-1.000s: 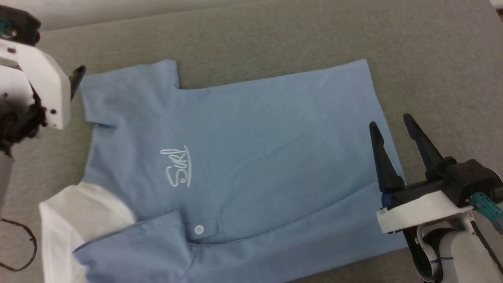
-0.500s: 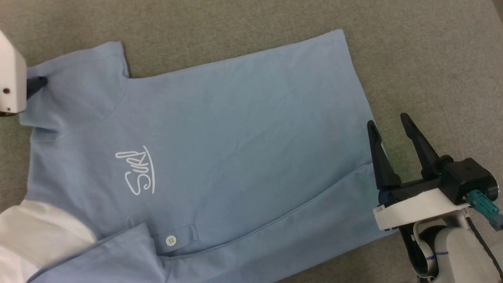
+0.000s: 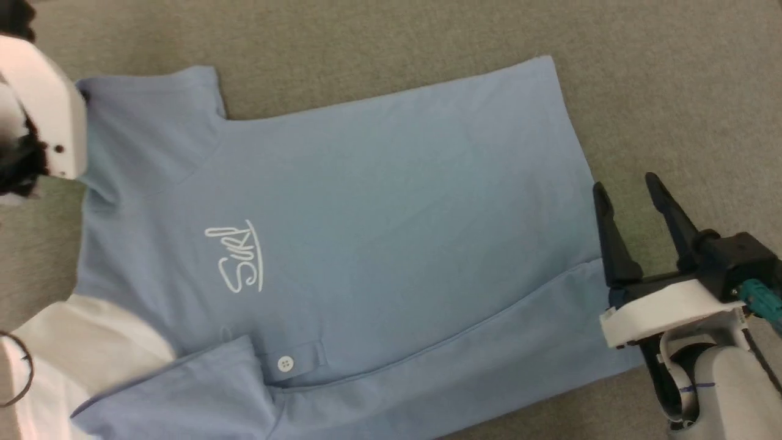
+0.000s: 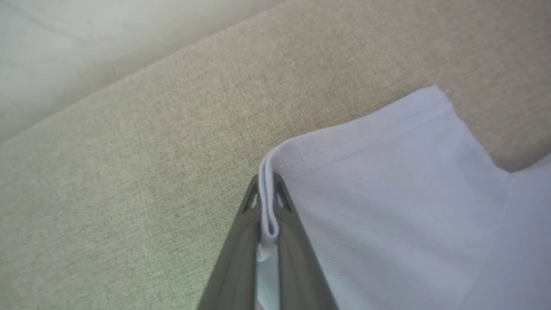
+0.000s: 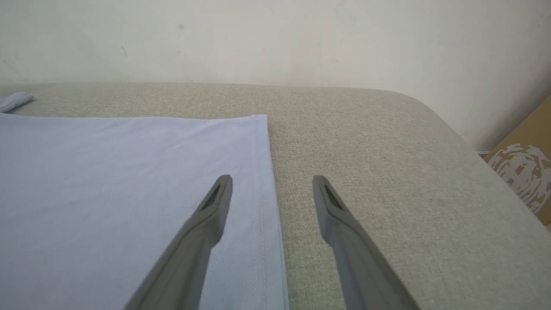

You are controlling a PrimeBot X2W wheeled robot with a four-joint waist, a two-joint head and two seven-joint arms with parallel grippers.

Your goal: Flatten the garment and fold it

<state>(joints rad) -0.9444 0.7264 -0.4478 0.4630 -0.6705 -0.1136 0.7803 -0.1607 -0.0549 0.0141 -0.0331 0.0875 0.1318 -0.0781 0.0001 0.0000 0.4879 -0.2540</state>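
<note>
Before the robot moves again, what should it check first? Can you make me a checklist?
1. Left hand shut on the sleeve of the polo shirt: ok, the sleeve edge is pinched between its fingers.
2. Right hand gripping the hem: not ok, it is open, with one finger over the shirt and one over the grey fabric surface.
3. Right hand touching the cloth: not ok, it is above the cloth.
4. Middle of the shirt smooth: ok.
5. Near side lying flat: not ok, a flap is folded over beside the button.
</note>
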